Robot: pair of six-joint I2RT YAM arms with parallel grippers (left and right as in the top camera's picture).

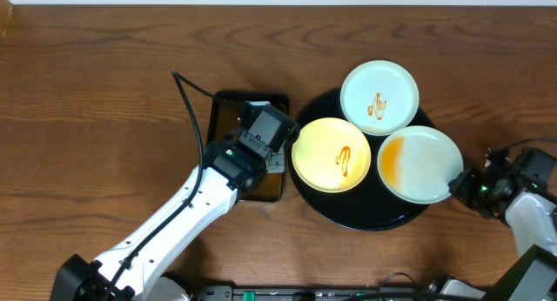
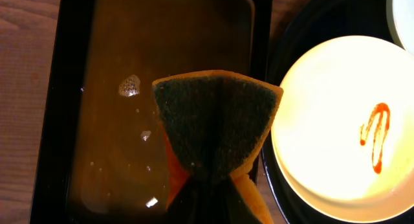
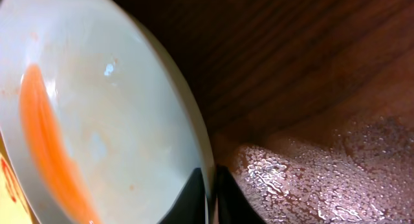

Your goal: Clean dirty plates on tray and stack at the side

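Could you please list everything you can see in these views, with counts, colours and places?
tray: one, black, round, right of centre on the table
squiggled mint plate: one, pale mint, back of the tray
smeared mint plate: one, orange smear, right of the tray
cream-yellow plate: one, sauce squiggle, left of the tray
pan: one, black, rectangular, holding liquid, left of the tray
sponge: one, green over orange, above the pan
table: one, brown wood
left jaws: shut on the sponge
right jaws: shut on the smeared mint plate's rim
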